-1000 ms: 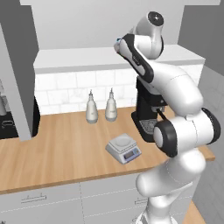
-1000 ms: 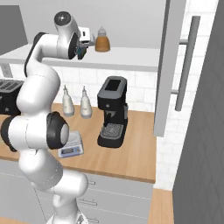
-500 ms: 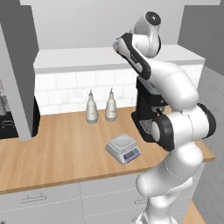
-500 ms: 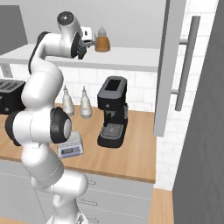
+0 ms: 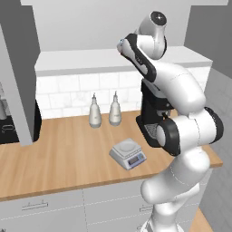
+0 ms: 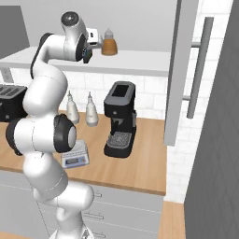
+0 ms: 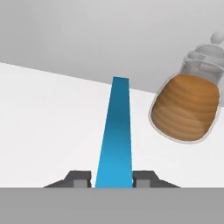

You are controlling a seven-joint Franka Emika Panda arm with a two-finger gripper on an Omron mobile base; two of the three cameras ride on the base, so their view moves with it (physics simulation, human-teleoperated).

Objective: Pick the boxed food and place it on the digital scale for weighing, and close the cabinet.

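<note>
On the cabinet shelf (image 7: 48, 113), the end effector (image 7: 113, 178) is clamped on the blue box (image 7: 116, 135), seen edge-on. An amber jar (image 7: 186, 109) sits near, at two o'clock. Best to withdraw straight, away from the jar, then lower toward the scale (image 5: 128, 153).
</note>
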